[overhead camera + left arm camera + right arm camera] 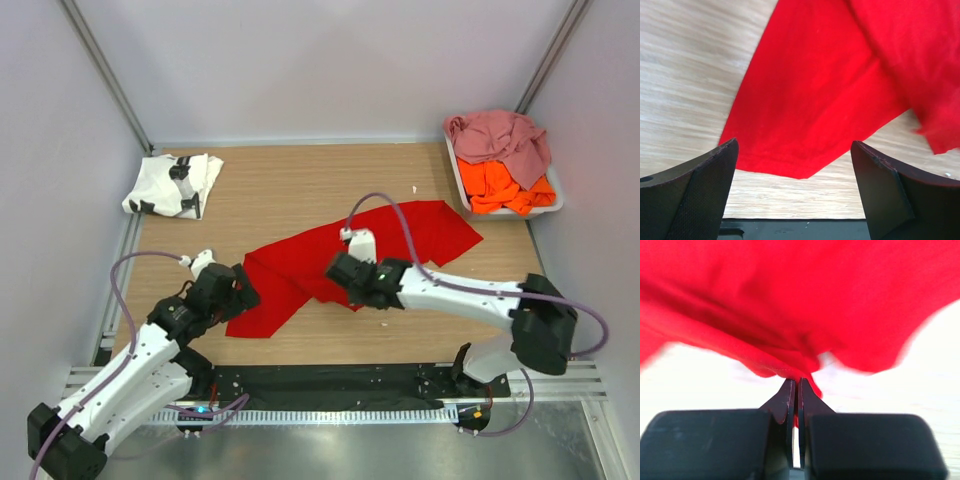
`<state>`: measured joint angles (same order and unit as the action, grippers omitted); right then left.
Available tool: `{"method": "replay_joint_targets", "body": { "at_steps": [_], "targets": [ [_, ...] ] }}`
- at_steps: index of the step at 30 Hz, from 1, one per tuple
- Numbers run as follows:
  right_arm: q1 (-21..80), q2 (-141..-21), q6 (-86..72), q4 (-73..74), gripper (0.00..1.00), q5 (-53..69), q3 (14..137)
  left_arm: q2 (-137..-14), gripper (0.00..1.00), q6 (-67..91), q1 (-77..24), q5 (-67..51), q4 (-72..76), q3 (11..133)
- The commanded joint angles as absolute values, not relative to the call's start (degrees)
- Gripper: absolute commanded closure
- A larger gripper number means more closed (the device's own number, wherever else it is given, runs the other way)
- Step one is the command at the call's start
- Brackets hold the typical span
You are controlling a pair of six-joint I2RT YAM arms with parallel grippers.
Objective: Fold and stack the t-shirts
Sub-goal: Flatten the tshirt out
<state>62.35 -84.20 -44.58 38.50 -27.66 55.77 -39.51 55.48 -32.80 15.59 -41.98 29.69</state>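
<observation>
1. Top external view: one wooden table (300, 190) carries four t-shirts, with the red t-shirt (300, 265) spread crumpled across its middle.
2. Two arms work at that garment. The left arm (130, 370) reaches in from the near left of the red t-shirt, the right arm (470, 295) from its near right.
3. The red t-shirt, the only one of the four lying opened out, runs slantwise. Its left end is nearer the arms and its right end is farther from them.
4. One pale tray (455, 170) sits just beyond the red t-shirt's right end, close to it.
5. Two tees are heaped in that tray: one pink t-shirt (505, 135) on top, and one orange t-shirt (505, 185) beneath it on the side facing the red t-shirt.
6. One white t-shirt (175, 185) with black print lies in a compact bundle, well apart from the red t-shirt, beyond its left end.
7. The left gripper (794, 145) hangs over the red t-shirt's near left corner. Its two fingers are spread wide and hold nothing.
8. The right gripper (794, 385) sits at the red t-shirt's middle. Its two fingers are pressed together on a pinch of the red cloth, which bunches up from their tips in the right wrist view.
</observation>
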Motion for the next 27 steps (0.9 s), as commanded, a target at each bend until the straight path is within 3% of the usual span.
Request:
{"method": "replay_joint_targets", "body": {
  "at_steps": [1,17,27],
  "targets": [
    [57.14,-77.88,-36.23,42.27,0.99,-32.25,59.93,-40.43,0.07,57.83,-34.1,15.11,-39.81,28.31],
    [38.25,-70.93,-24.7,43.95,0.99,-29.0,65.57,-44.3,0.09,64.59,-43.32,23.72,-44.99,26.54],
    [27.07,-69.17,-20.74,42.54,0.99,-23.38,64.86,-42.1,0.09,64.78,-43.95,26.1,-45.17,26.28]
  ]
}}
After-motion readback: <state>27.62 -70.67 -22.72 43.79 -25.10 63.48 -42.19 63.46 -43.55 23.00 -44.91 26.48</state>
